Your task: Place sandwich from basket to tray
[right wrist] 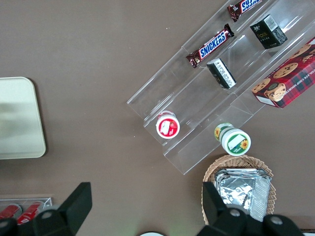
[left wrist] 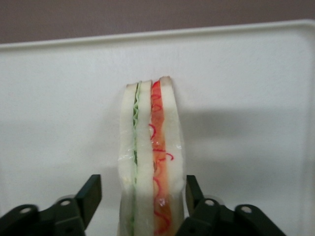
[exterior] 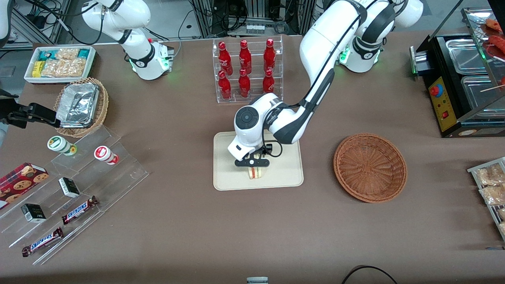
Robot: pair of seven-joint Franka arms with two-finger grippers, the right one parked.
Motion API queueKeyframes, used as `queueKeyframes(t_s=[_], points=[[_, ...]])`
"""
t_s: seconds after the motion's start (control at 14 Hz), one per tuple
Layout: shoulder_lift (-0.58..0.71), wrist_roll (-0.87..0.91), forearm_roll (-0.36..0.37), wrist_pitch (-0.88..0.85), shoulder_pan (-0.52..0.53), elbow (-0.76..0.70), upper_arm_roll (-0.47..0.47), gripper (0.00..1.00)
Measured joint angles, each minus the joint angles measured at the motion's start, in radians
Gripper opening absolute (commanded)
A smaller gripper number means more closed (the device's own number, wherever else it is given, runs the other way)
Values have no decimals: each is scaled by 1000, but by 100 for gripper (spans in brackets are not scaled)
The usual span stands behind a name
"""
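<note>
The sandwich (exterior: pixel 255 172) (left wrist: pixel 150 157) stands on edge on the cream tray (exterior: pixel 284 173) (left wrist: pixel 246 98), near the middle of it, with its green and red filling layers showing. My left gripper (exterior: pixel 253 166) (left wrist: pixel 141 189) hangs low over the tray, open, with one black finger on each side of the sandwich. One finger (left wrist: pixel 90 196) stands clearly apart from the bread; the other (left wrist: pixel 192 194) is close against it. The reddish-brown basket (exterior: pixel 370 167) lies empty beside the tray, toward the working arm's end of the table.
A clear rack of red bottles (exterior: pixel 246 71) stands farther from the front camera than the tray. Toward the parked arm's end are an acrylic stepped shelf with snacks (exterior: pixel 79 185), a tan basket of foil containers (exterior: pixel 81 106) and a white snack bin (exterior: pixel 59 63). A black appliance (exterior: pixel 461 86) sits at the working arm's end.
</note>
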State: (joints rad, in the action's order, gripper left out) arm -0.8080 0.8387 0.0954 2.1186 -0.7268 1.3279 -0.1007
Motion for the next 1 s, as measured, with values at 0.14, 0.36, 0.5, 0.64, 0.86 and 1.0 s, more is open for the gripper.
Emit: queueKeyframes(t_s=[0.14,0.36,0.5,0.64,0.86,1.0], points=[[67,7,0,-51,14,-20,6,100],[213,9,0,-177,77,-25,12,100],[302,10,0,-268,132,-12,15,100],[392,3,0,-296,203,41,18,100],[538,-112,0,-302,324,188,20,100],[634,-232,-5,-302,406,285,20,100]])
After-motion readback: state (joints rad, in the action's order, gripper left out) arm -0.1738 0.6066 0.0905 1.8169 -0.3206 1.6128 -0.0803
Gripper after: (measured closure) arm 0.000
